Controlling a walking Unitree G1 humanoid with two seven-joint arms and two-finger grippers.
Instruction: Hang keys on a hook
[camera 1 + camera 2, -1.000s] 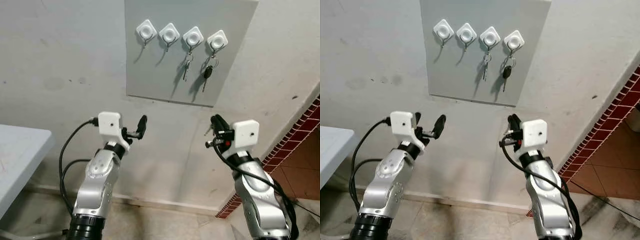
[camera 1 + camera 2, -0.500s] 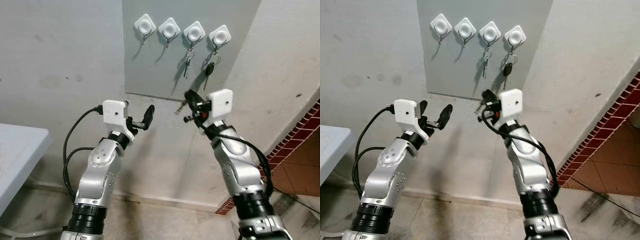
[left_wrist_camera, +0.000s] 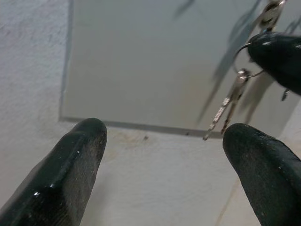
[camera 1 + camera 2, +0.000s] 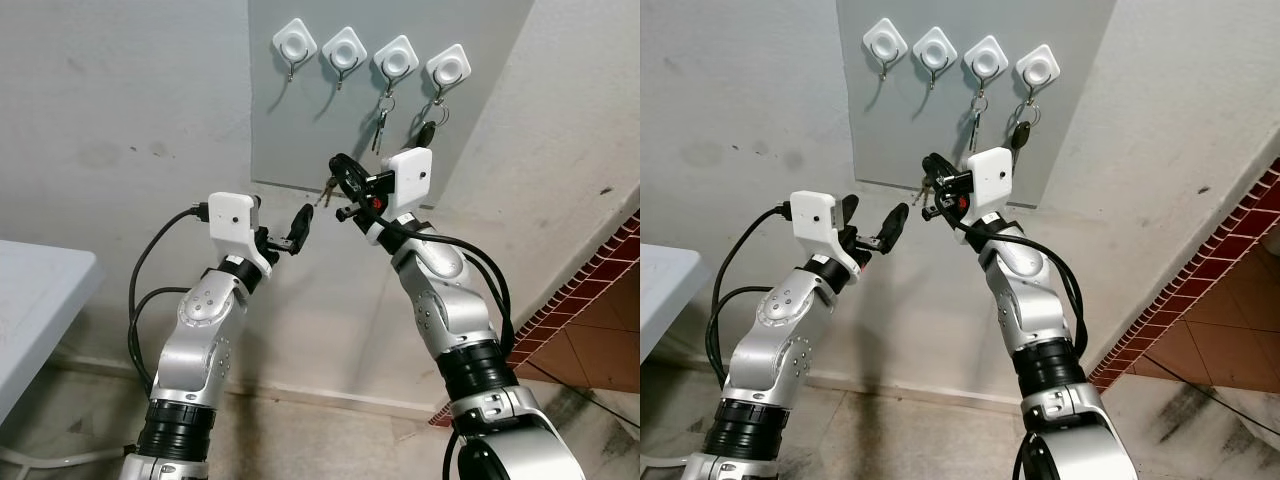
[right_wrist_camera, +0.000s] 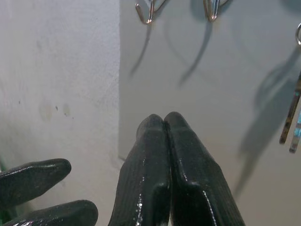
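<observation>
A grey panel (image 4: 300, 150) on the wall carries a row of white hooks. The two left hooks (image 4: 294, 41) (image 4: 344, 46) are bare. A silver key (image 4: 381, 122) hangs from the third and a black-headed key (image 4: 428, 130) from the fourth. My right gripper (image 4: 343, 166) is raised in front of the panel's lower edge, shut on a ring of small keys (image 4: 325, 187) that dangle below its fingers (image 5: 164, 141). The keys (image 3: 225, 106) hang just beyond my left gripper (image 4: 283, 232), which is open with nothing between its fingers (image 3: 75, 155).
A white table (image 4: 30, 300) juts in at the left. A red tiled wall (image 4: 600, 290) runs along the right, by the corner. Pale floor lies below the wall.
My right arm has swung left and up with the keys, from beside the panel to in front of its lower edge. The left gripper has risen a little toward it.
</observation>
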